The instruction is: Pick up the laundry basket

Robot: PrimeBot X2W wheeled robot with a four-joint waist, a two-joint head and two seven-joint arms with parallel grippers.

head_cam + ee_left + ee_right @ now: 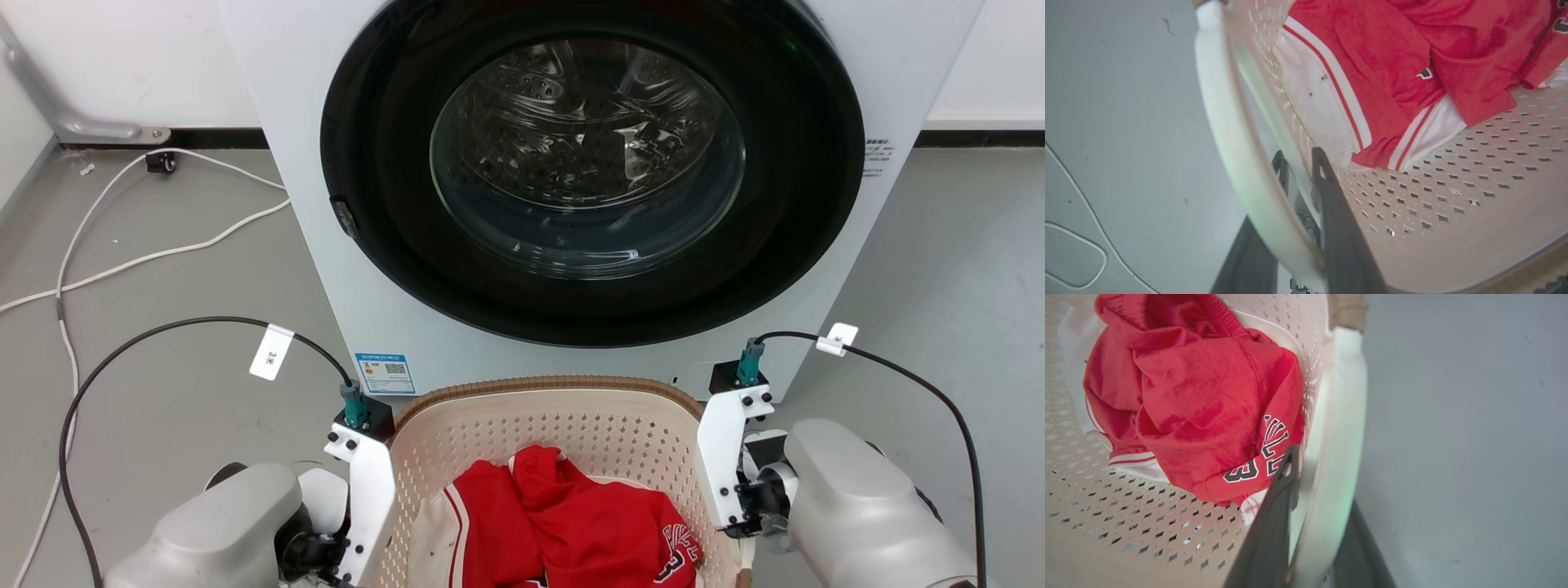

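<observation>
Laundry basket (571, 425): cream, perforated, brown-rimmed

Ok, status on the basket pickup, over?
Left gripper and right gripper: fingers straddle the side handles, clamp unclear. Cream perforated plastic laundry basket holds red jersey. White washing machine directly ahead, door shut.

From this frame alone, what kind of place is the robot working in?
Probably a laundry area or test room: a front-loading washing machine stands on a bare grey floor, and the laundry basket before it holds a red jersey.
</observation>
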